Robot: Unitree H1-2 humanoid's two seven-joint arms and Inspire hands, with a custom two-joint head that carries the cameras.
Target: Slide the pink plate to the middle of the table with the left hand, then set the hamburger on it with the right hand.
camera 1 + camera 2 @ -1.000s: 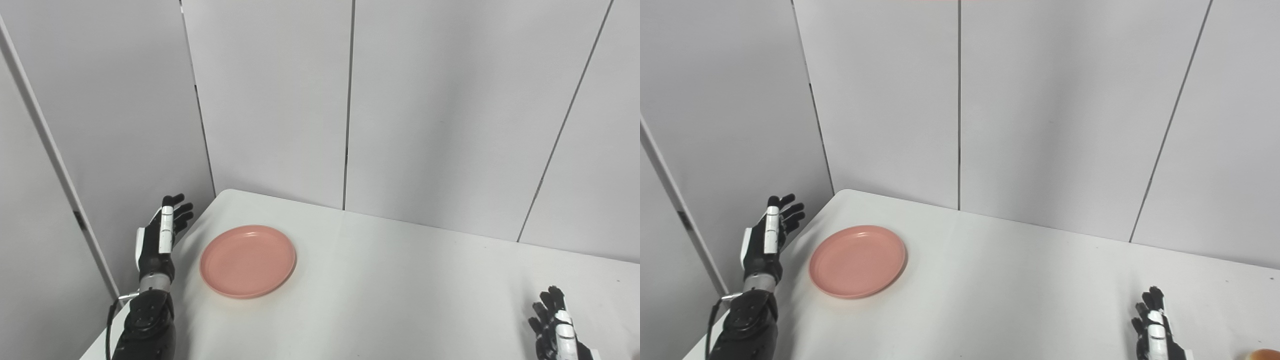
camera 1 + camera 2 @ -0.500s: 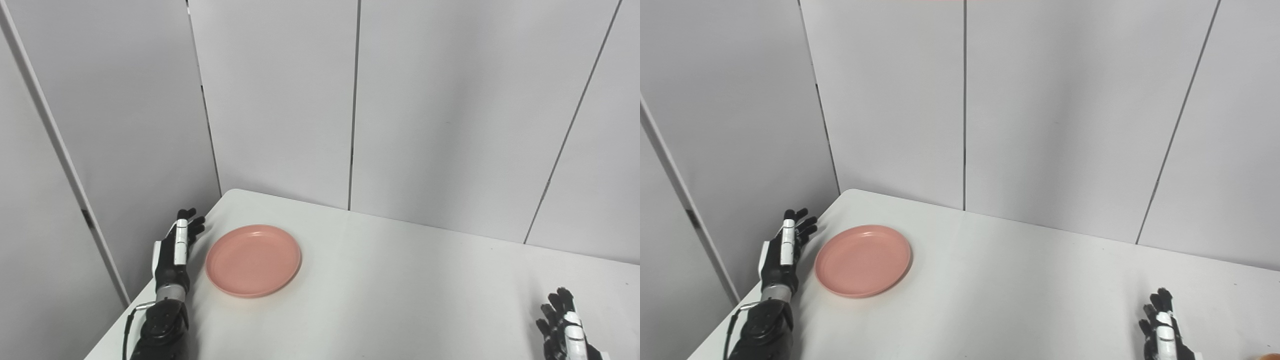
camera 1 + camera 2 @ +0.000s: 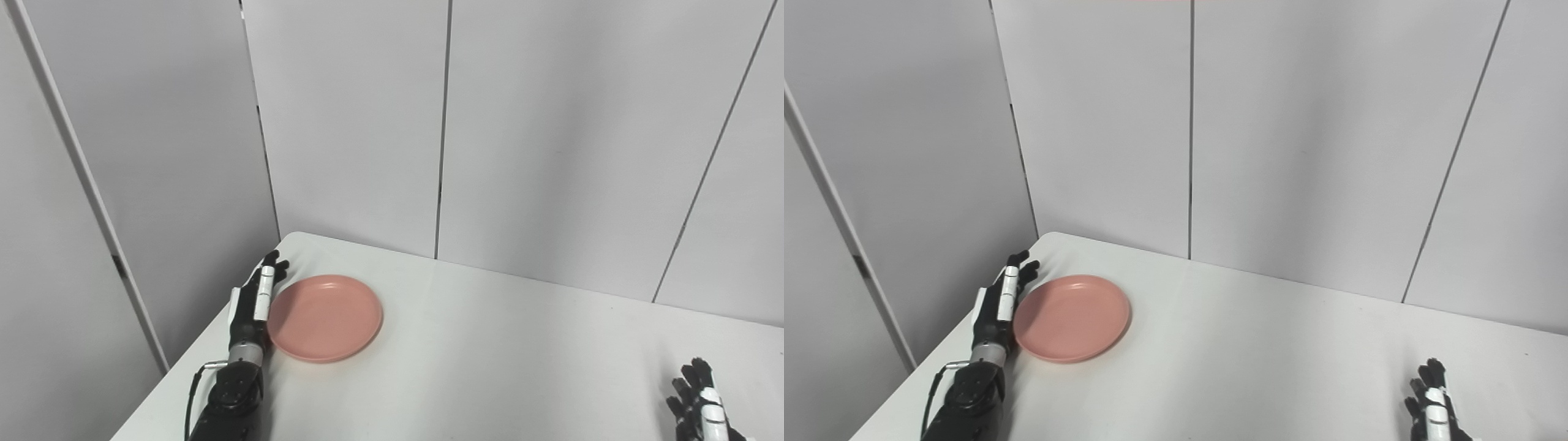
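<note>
I have the round pink plastic plate (image 3: 324, 317) lying flat on the white rectangular table (image 3: 490, 367), close to the far-left corner and just in from the left edge. It sits well away from the middle of the worktop, and its dish is bare.

My left hand (image 3: 252, 301), black with white panels on the back, stands on its edge along the left rim of the plate, fingers stretched out straight and held together, pointing toward the far edge of the table. It grips nothing; the palm side faces the plate. From these two head cameras the hand looks pressed against the plate's rim, though I cannot be sure whether it is touching or only just beside it. The forearm runs back along the left edge of the table toward the near-left corner, with a thin black cable looping off the wrist.

My right hand (image 3: 1434, 404) is low at the near-right corner, only partly inside the picture. Its fingers point up and are spread apart, with nothing between them. It is well apart from the plate, with the whole width of the table between them.

Behind the table stand plain grey wall panels (image 3: 1292, 141) with dark vertical seams.
</note>
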